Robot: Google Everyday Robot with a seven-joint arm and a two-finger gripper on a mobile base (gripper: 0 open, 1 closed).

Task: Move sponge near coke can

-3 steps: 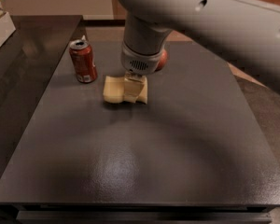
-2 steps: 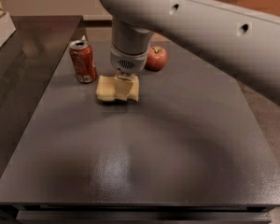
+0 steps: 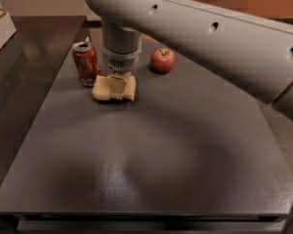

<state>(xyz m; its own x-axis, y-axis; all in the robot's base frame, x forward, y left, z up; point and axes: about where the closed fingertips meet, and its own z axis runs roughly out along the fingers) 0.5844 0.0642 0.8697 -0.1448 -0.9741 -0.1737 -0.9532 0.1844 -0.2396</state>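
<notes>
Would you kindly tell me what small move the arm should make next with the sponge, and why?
Probably open the gripper and release the sponge. The sponge is down close to the table, right beside the base of the coke can, so it already looks near enough. The gripper pinches its middle from above; the apple stands apart.
</notes>
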